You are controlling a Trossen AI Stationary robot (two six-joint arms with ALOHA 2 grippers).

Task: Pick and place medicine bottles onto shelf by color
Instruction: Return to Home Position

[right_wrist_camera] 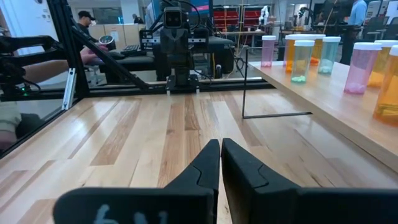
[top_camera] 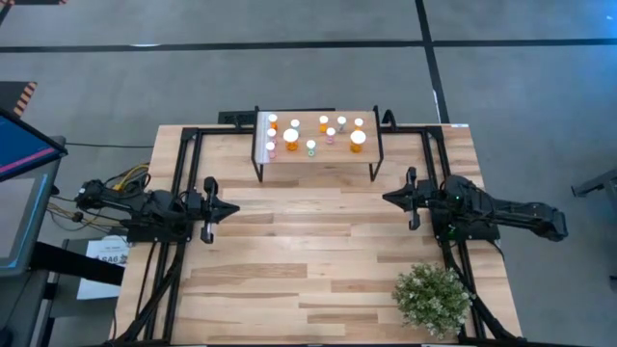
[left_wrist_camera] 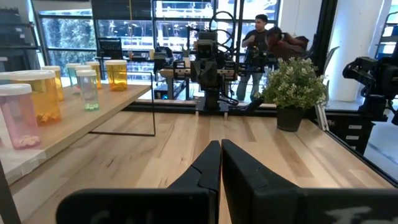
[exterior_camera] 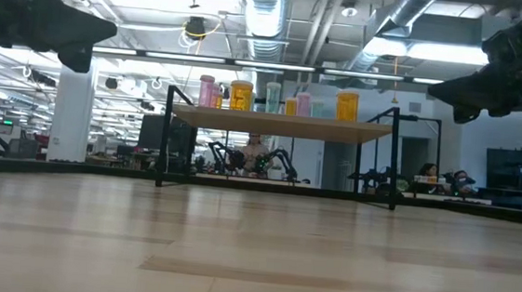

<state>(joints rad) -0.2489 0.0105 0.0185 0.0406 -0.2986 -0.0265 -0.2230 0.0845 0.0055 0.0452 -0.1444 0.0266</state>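
Note:
Several medicine bottles (top_camera: 313,133) with white caps stand upright on their bases on the shelf (top_camera: 318,159), a small light-wood platform on black legs at the table's far middle. Orange, pink and green bodies show in the low view (exterior_camera: 241,96). My left gripper (top_camera: 231,208) is shut and empty at the table's left side, pointing level toward the right. Facing it from the right side, my right gripper (top_camera: 389,198) is shut and empty too. Both hang above the table, well short of the shelf.
A green potted plant (top_camera: 433,299) stands at the table's near right corner. A black frame (top_camera: 183,145) runs along the table's edges. Bare wood (top_camera: 308,251) lies between the two grippers. People show in the room beyond the table.

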